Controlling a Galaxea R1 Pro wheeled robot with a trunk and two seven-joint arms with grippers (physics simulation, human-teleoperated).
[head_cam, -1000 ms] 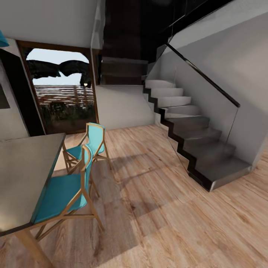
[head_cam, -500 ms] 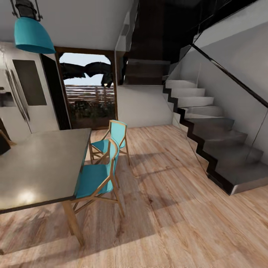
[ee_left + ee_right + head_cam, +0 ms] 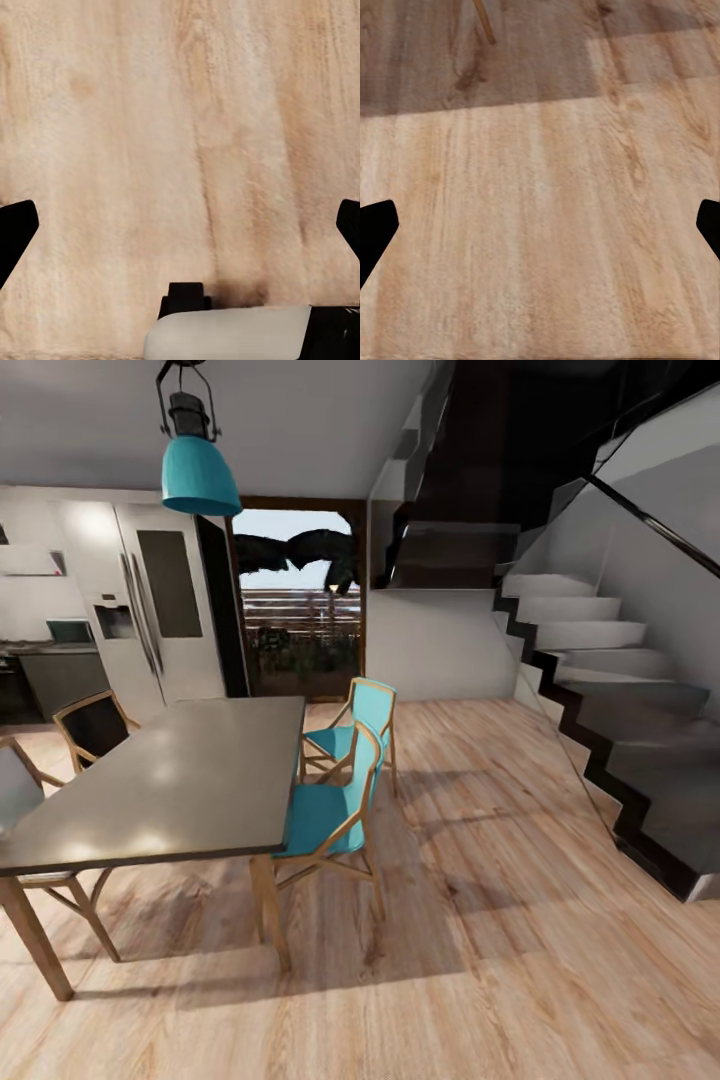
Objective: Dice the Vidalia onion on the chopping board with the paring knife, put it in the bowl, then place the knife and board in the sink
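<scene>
A: What is differing from a second ago?

B: The head camera is swinging round, so the whole scene is sliding rightward in the picture. The staircase (image 3: pixel 620 700) is now sitting at the right edge, and the dining table (image 3: pixel 150 785), cut off before, is showing almost whole. A teal pendant lamp (image 3: pixel 198 470) and a pale double-door fridge (image 3: pixel 160 610) are coming into the picture too. The furniture itself is not shifting; only the view is.

A: What is standing round the table?

B: Two teal chairs (image 3: pixel 335 800) with wooden frames are sitting along its right side, one behind the other. A dark-backed chair (image 3: pixel 92 725) is standing on the far side. Behind them a glazed door (image 3: pixel 298 600) is showing sky and a fence.

A: How are the jaws standing?

B: The left gripper (image 3: pixel 180 225) is hanging with its two dark fingertips (image 3: pixel 15 232) wide apart at the picture's edges, holding nothing. Between and beyond them only the light wood floor (image 3: pixel 150 135) is lying. A white and black part of the robot is showing close under the jaws, nearer the camera. The right gripper (image 3: pixel 540 232) is spread just as wide and is also empty, with floor between its tips. Well beyond those jaws a slim wooden leg (image 3: pixel 484 21) is standing on a shaded patch of boards.

A: And the onion, board, knife or bowl?

B: A strip of dark kitchen counter (image 3: pixel 40 650) is lying far off beside the fridge, too small to tell what is on it.
</scene>
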